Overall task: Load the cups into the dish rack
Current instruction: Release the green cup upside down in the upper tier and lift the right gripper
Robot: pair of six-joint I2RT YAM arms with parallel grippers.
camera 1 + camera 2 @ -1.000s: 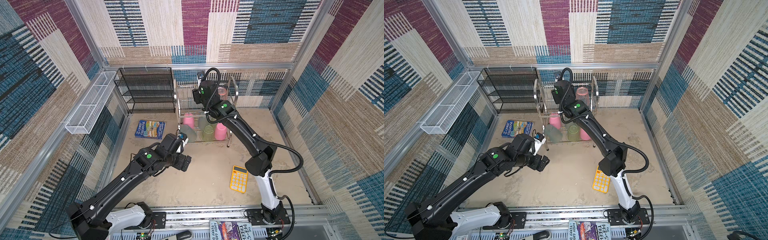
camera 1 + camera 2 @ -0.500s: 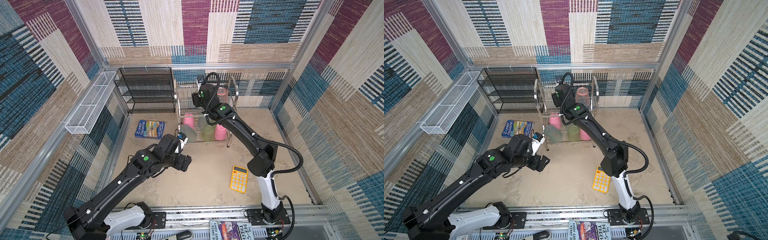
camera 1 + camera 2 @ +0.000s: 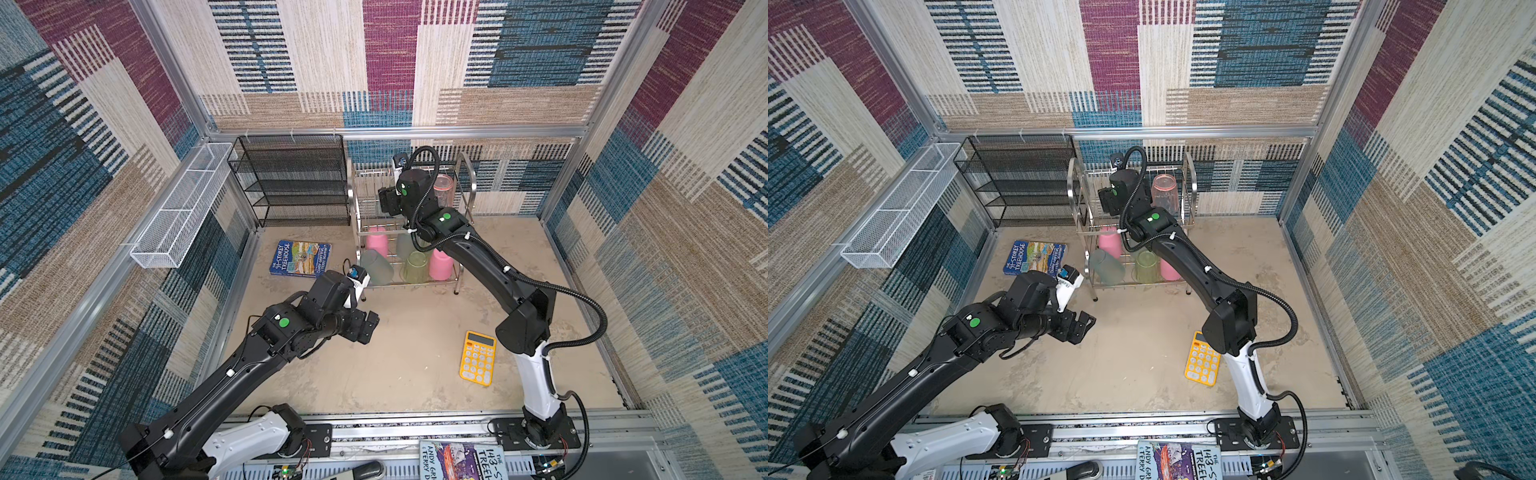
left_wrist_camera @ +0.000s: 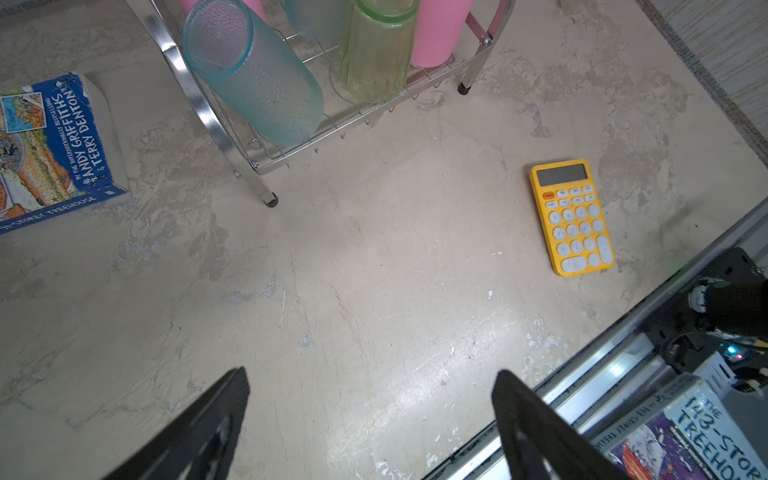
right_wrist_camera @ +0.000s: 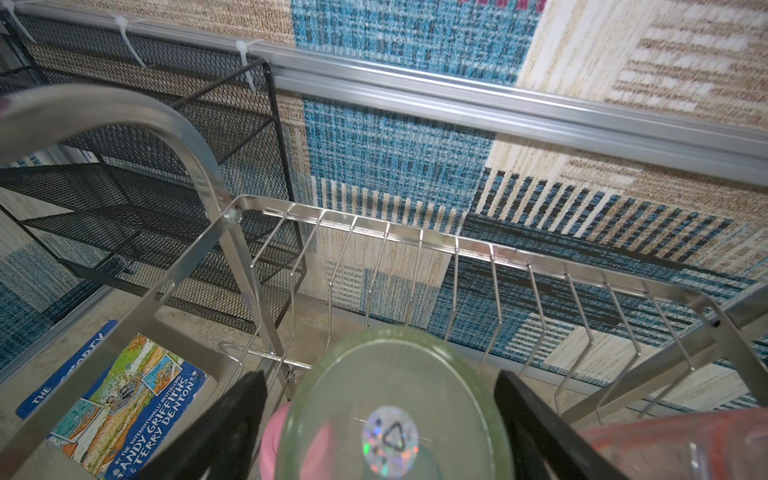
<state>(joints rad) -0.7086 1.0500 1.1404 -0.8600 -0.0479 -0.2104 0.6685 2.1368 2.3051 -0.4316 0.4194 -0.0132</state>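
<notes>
The dish rack [image 3: 467,174] [image 3: 1192,183] is a silver two-tier wire frame at the back of the table. My right gripper [image 3: 388,201] [image 5: 376,382] is over its top tier, open, with an upside-down green cup [image 5: 390,399] between the fingers and a gap on each side. A salmon cup [image 3: 444,191] stands beside it on that tier. On the bottom tier are a tilted teal cup [image 4: 253,79], a green cup [image 4: 376,50] and two pink cups [image 3: 377,245] [image 3: 440,264]. My left gripper [image 3: 368,328] [image 4: 370,376] hovers open and empty in front of the rack.
A yellow calculator [image 3: 478,357] lies on the table at the right, near the right arm. A blue book [image 3: 300,258] lies left of the rack. A black mesh shelf [image 3: 291,178] stands at the back and a white mesh trough [image 3: 183,208] hangs on the left wall.
My right jaws have spread wider around the green cup on the top tier. The left arm has shifted slightly, its gripper staying open at about the same spot.
</notes>
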